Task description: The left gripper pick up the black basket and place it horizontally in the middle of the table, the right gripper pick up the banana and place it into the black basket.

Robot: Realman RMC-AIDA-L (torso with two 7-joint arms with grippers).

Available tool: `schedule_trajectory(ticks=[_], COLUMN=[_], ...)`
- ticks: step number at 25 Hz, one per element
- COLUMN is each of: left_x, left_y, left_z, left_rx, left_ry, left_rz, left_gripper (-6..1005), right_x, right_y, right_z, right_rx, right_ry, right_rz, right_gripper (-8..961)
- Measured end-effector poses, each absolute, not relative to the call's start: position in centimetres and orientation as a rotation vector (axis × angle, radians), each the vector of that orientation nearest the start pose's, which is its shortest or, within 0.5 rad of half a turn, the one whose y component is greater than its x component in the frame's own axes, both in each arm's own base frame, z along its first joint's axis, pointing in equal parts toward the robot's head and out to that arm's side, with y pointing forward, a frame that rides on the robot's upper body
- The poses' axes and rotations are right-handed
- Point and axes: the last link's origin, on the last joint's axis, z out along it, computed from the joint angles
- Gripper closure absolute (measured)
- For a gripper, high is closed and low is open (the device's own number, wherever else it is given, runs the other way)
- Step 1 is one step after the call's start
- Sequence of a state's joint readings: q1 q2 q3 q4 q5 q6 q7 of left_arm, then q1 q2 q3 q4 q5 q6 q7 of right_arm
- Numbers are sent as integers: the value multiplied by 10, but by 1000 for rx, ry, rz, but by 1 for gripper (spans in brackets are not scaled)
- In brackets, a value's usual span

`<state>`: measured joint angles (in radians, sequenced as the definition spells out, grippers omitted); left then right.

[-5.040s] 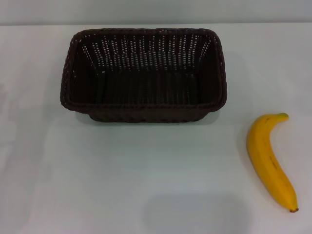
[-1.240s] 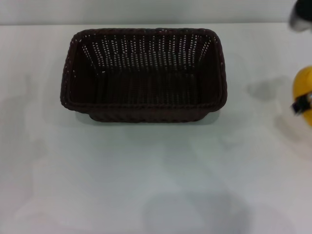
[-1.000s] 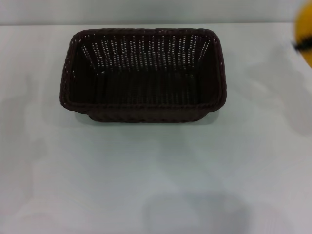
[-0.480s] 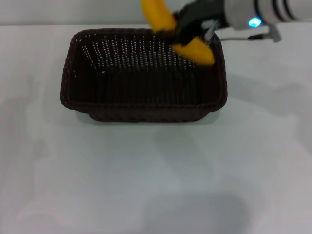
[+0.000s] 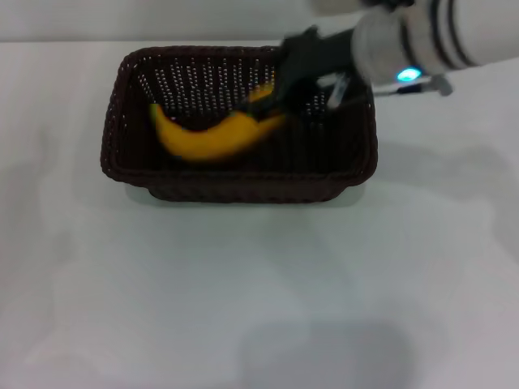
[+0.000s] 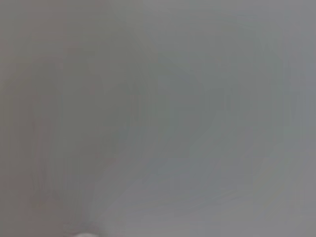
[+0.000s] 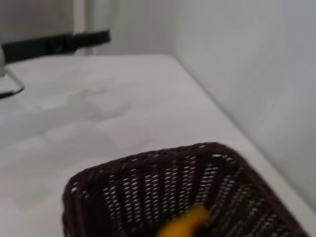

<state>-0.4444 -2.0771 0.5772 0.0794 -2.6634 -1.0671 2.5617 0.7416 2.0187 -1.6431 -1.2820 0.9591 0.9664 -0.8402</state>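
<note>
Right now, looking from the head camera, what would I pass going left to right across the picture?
Bare table → black basket's left rim → banana inside it → right tool at the banana's end → the white-banded arm.

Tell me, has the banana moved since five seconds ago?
Yes. The banana went from the table, right of the black basket, into it.

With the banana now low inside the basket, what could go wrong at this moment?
The right gripper is letting go of the banana in the black basket. The fingers sit close to the woven far wall, so they might catch it when they lift out.
</note>
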Motion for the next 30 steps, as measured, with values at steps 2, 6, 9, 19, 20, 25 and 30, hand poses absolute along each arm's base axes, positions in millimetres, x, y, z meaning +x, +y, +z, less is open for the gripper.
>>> schedule_trajectory(ticks=[2, 6, 9, 19, 20, 25, 30], left_x=[-399, -402, -404, -402, -402, -398, -393], left_y=[325, 325, 325, 323, 323, 325, 329], left_z=[56, 55, 52, 37, 37, 32, 30], left_rx=[-1073, -1074, -1076, -1114, -1124, -1195, -1243], left_ry=[-944, -960, -982, -988, -987, -969, -936], left_rz=[-850, -835, -812, -770, -765, -744, -726], left_gripper=[123, 123, 123, 123, 123, 123, 123], right_x=[66, 88, 121, 288, 303, 354, 362], right_y=[401, 408, 409, 376, 370, 354, 351], right_z=[-19, 29, 64, 144, 138, 101, 80], right_rx=[-2616, -2399, -2246, -1370, -1350, -1362, -1427], right_ry=[246, 392, 495, 548, 526, 531, 566], right_rz=[237, 562, 844, 1455, 1336, 870, 775], right_gripper=[231, 154, 137, 142, 142, 145, 146])
